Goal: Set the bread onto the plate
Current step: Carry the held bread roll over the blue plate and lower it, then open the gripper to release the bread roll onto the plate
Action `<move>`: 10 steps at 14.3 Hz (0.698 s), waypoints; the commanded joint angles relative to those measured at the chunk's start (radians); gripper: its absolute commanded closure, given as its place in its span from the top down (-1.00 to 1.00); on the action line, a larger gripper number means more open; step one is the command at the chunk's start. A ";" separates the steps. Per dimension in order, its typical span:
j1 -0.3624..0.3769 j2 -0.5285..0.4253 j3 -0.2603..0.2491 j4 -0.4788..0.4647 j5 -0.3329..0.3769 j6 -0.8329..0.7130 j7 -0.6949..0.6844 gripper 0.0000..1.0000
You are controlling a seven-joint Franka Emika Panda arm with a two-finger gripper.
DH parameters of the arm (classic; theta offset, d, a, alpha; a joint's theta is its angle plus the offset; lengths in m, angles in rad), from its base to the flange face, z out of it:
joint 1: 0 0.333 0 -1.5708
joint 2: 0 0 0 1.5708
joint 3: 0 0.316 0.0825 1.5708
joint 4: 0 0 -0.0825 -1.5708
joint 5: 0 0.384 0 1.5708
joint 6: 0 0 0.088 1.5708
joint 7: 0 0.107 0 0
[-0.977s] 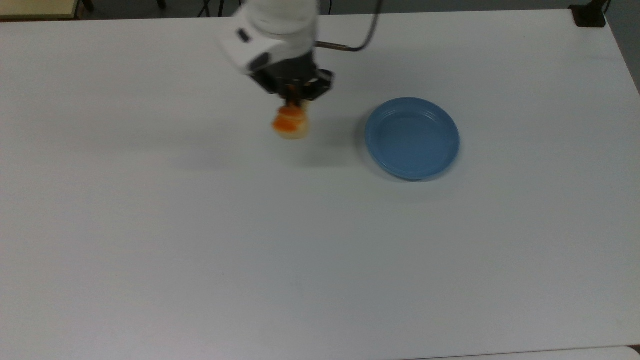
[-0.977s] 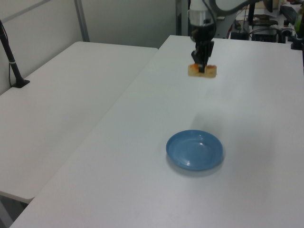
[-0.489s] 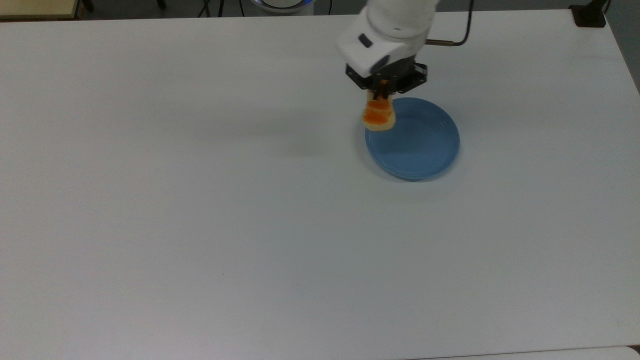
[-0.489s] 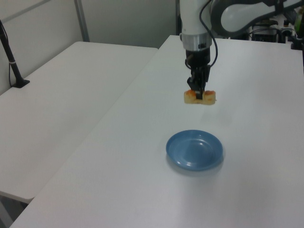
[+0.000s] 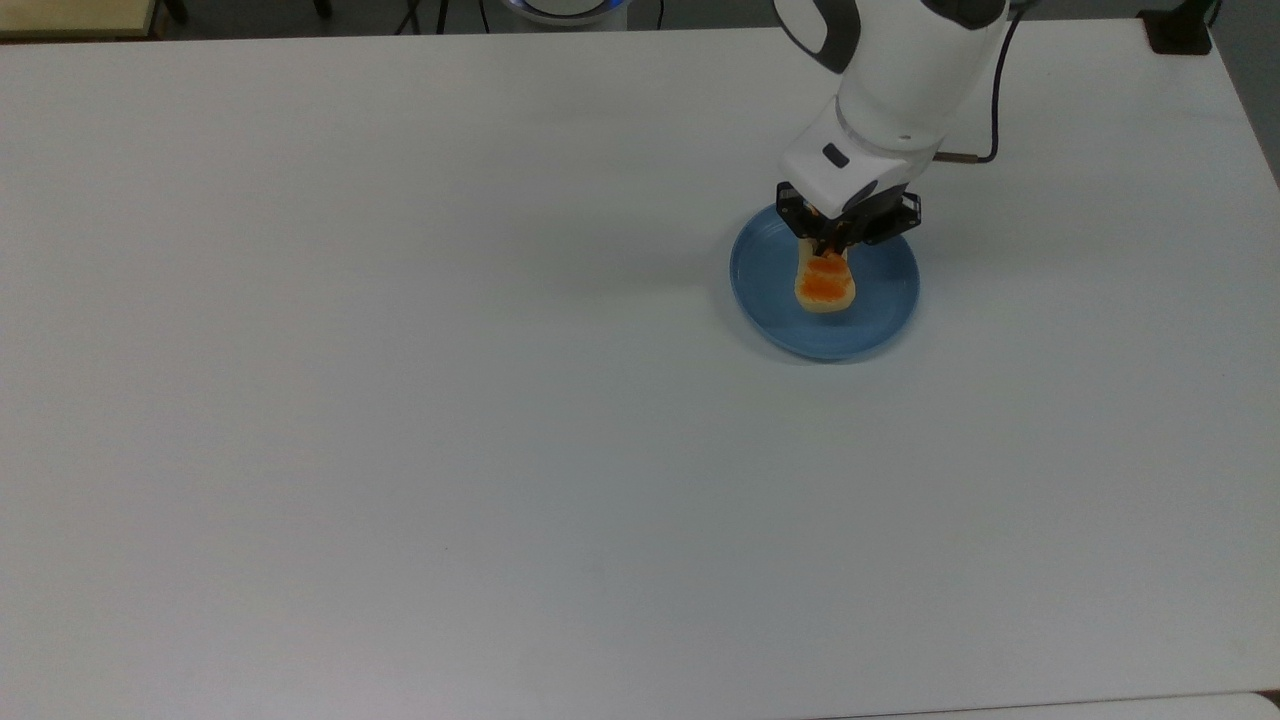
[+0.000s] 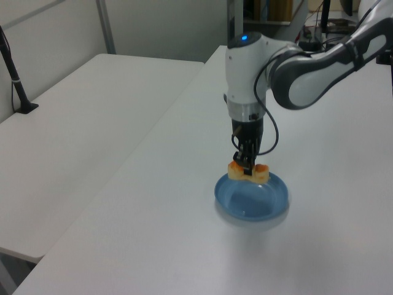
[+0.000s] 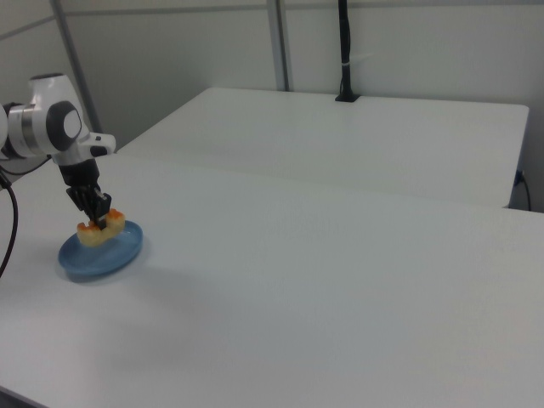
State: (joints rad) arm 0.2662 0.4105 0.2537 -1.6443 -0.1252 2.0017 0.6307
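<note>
Item: bread (image 5: 825, 287), small braided bun, pinched across its middle by the end effector (image 5: 838, 245), hanging over the plate (image 5: 770, 300), over its middle in the top view. Judged light, soft, squashable; mid-length hold suits. White counter (image 5: 400, 400).

The plate (image 5: 880, 310) looks like smooth blue plastic with a slight sheen. The surface (image 5: 400, 400) is matt white and smooth. The arm (image 6: 295, 74) wears glossy white and grey shells, while the hand (image 5: 835, 245) is dull black.
</note>
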 commanded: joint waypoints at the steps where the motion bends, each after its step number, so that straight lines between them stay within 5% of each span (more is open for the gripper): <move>1: 0.010 0.016 -0.007 -0.023 -0.034 0.040 0.032 -0.74; 3: 0.007 0.031 -0.007 -0.023 -0.045 0.052 0.041 -0.61; 4: 0.007 0.039 -0.007 -0.022 -0.047 0.071 0.049 -0.05; 5: 0.005 0.039 -0.007 -0.022 -0.047 0.072 0.049 0.99; 10: 0.010 0.039 -0.007 -0.023 -0.050 0.071 0.047 1.00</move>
State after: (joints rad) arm 0.2666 0.4594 0.2525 -1.6534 -0.1507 2.0522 0.6529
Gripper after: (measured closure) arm 0.313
